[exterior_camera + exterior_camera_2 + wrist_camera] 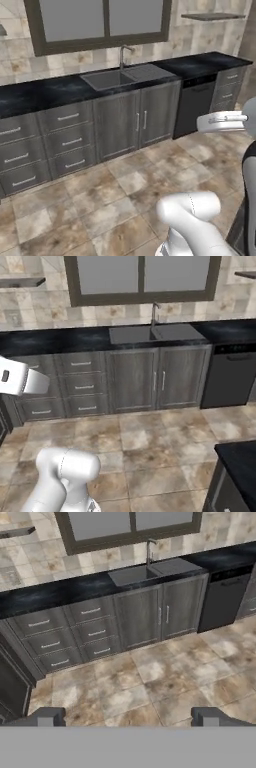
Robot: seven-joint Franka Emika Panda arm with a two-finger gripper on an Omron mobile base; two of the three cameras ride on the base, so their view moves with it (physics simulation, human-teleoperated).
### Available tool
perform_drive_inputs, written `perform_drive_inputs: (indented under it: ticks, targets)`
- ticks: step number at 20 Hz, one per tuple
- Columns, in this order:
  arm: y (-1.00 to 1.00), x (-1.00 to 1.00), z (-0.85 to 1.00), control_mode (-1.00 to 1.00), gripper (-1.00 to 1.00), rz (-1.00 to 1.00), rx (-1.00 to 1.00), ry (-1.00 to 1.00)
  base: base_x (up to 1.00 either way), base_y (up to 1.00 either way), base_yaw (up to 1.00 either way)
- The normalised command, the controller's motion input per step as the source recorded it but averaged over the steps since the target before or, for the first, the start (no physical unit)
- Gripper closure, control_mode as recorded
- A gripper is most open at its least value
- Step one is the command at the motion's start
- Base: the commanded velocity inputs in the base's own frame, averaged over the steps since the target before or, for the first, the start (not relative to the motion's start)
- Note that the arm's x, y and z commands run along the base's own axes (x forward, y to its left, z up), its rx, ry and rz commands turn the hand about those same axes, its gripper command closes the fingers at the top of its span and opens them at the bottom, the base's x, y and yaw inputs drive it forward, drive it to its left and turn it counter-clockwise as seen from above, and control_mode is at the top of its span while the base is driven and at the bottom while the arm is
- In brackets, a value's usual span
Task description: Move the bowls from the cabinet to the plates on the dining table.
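Bowls nowhere among sink (132,575), drawers (75,634) and floor ahead, so direction from wide-open, empty tool (127,717) impossible to tell.

One sink (107,79) – one faucet (123,56) – one dishwasher (194,106).

No text, label, brand, number or sign can be read on anything here.
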Motion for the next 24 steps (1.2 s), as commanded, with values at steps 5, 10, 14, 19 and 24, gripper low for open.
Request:
perform_drive_inputs:
  ticks: [5, 10, 14, 19, 24]
  targets:
    - [0.0, 0.0, 0.0, 1.0, -1.0, 0.0, 0.0, 0.0, -0.06, 0.0, 0.31]
    - [0.0, 0.0, 0.0, 1.0, -1.0, 0.0, 0.0, 0.0, 0.0, 0.0, 0.35]
    - [0.0, 0.0, 0.0, 1.0, -1.0, 0.0, 0.0, 0.0, 0.0, 0.0, 0.45]
    - [0.0, 0.0, 0.0, 1.0, -1.0, 0.0, 0.0, 0.0, 0.16, -0.06, 0.46]
    - [0.0, 0.0, 0.0, 1.0, -1.0, 0.0, 0.0, 0.0, 0.83, -0.31, 0.4]
